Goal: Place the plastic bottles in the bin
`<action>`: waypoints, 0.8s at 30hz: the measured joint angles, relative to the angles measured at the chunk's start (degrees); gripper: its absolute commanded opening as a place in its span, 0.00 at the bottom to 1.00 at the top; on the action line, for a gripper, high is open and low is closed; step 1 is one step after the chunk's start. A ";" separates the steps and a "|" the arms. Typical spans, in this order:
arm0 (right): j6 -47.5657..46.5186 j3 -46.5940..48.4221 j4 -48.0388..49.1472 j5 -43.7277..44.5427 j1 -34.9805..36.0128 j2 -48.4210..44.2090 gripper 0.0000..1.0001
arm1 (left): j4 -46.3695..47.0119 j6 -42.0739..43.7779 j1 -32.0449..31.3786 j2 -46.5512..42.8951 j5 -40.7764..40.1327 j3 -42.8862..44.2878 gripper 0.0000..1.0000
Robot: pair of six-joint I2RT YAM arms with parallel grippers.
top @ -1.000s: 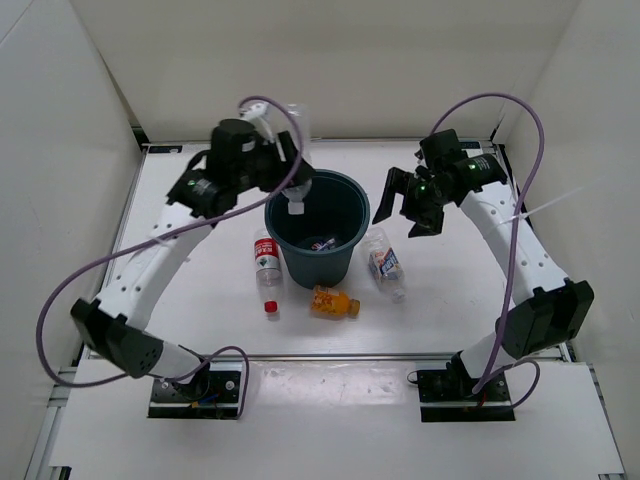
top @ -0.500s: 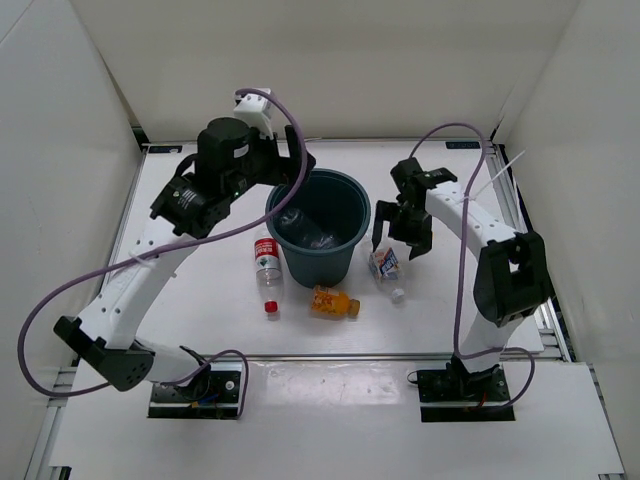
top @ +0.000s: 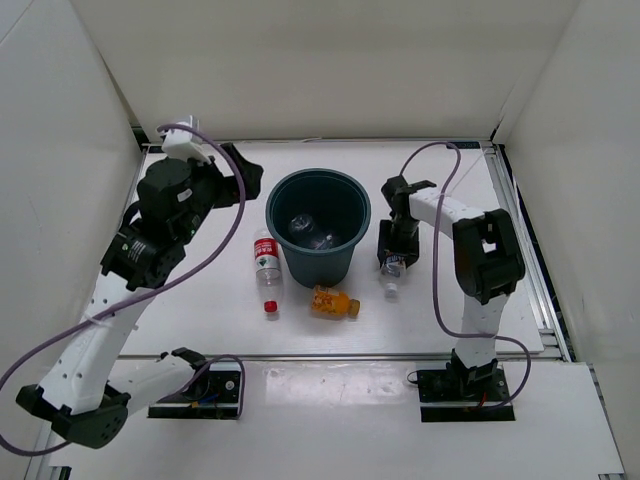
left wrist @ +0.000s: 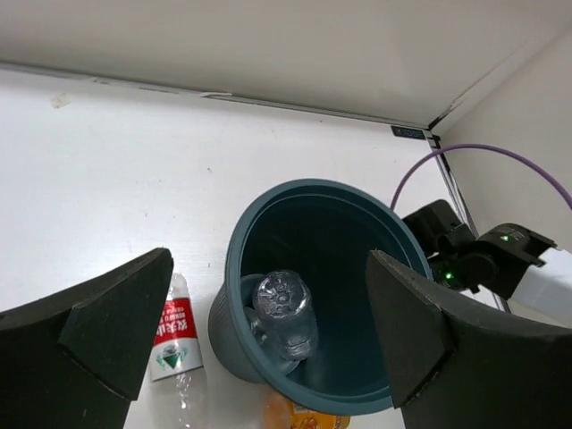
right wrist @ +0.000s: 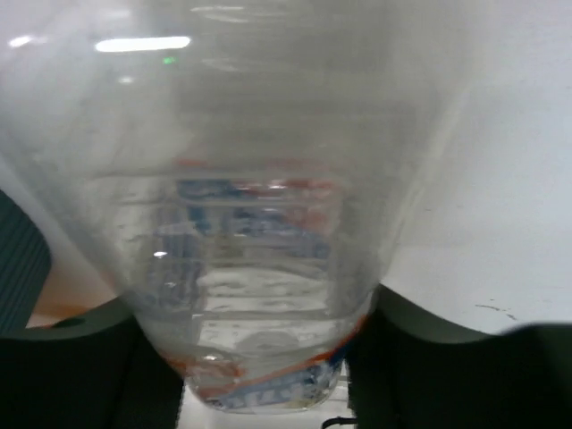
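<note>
white table (top: 440, 320) | round dark blue-grey plastic bin (top: 318, 262) mid-table | left tool (top: 238, 175) above-left of bin, wide open, empty | right tool (top: 394, 252) right of bin, straddling clear labelled plastic bottle (right wrist: 259, 223), grip unclear | clear bottles (top: 312, 230) inside bin | red-label bottle (top: 265, 256) left of bin | stubby orange bottle (top: 333, 301) in front

the bin (top: 320, 265) is smooth, faintly glossy plastic, the clear bottle (right wrist: 259, 179) shiny ribbed plastic, the table (top: 300, 330) matt.

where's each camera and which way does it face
Top external: above, behind the bases, looking down; left arm and right arm show.
Left wrist: on the left hand, looking down into the bin; its fingers show.
Right wrist: on the right hand, facing a labelled bottle between its fingers.
Shared: top and left wrist both show bin and red-label bottle.
</note>
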 measured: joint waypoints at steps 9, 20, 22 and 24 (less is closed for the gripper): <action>3.04 6.03 -8.87 -0.63 -3.08 -3.78 0.36 | 1.16 -9.33 4.07 -10.40 -4.48 -16.37 1.00; 3.96 53.37 -13.14 -3.78 4.02 -18.58 0.54 | -0.44 -19.19 8.41 -14.32 -4.20 -33.38 1.00; 2.67 54.73 -13.05 -4.52 7.89 -19.08 0.60 | -1.84 -20.74 8.74 -11.52 -5.01 -34.07 1.00; 1.70 55.49 -12.85 -5.03 10.49 -17.44 0.74 | -2.56 -22.03 8.96 -9.27 -5.86 -34.77 1.00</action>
